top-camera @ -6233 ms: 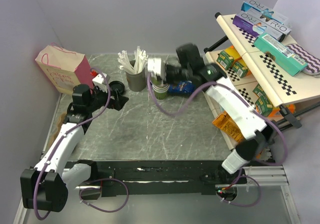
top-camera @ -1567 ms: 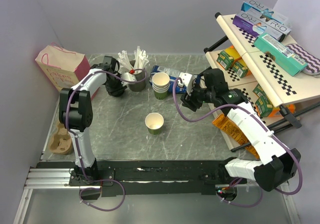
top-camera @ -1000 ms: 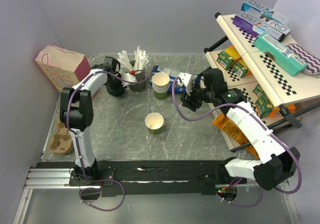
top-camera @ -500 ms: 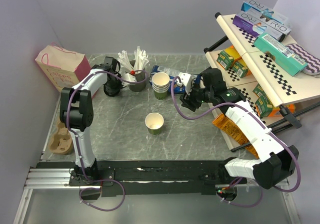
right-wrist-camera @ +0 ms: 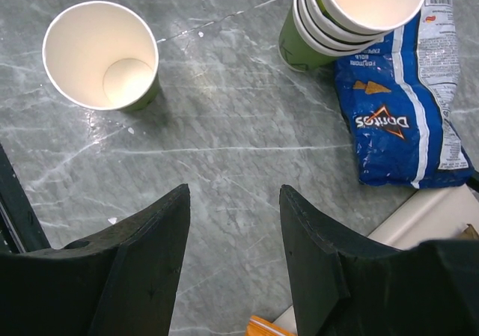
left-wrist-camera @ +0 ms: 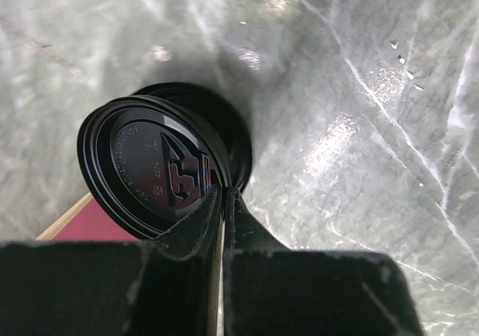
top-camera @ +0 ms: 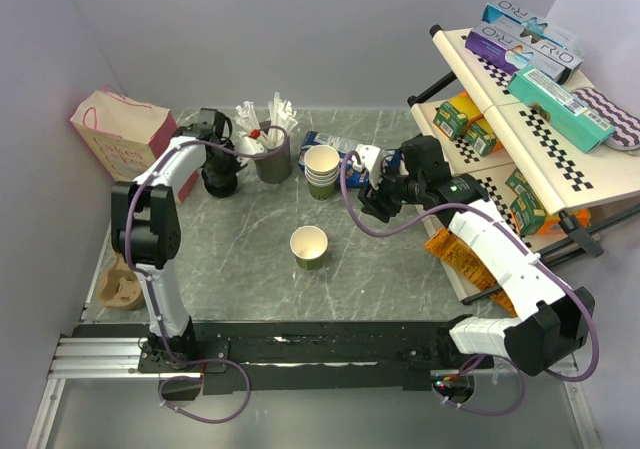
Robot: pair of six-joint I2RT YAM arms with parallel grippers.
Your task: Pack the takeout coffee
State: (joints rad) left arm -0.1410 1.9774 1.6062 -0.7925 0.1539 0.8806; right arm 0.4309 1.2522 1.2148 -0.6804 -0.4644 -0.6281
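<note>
From the top camera, your left gripper (top-camera: 219, 172) is reaching down at the far left of the table (top-camera: 400, 279), between the pink bag (top-camera: 122, 134) and the stirrer holder (top-camera: 270, 159). Its fingers are not showing from here. The takeout coffee cup (top-camera: 309, 246) is standing upright and lidless near the middle of the table, well apart from both grippers. Your right gripper (top-camera: 372, 197) is hovering just right of the cup stack (top-camera: 321, 170).

On the left wrist camera, your fingers (left-wrist-camera: 202, 224) are pressing together on the rim of a black lid (left-wrist-camera: 153, 173), holding it tilted over a second lid (left-wrist-camera: 238, 138) on the table.

On the right wrist camera, your fingers (right-wrist-camera: 150, 261) are standing spread with nothing between them. They are hanging over bare table, the cup showing at upper left, the stack and a blue chip bag (right-wrist-camera: 397, 119) at upper right.
</note>
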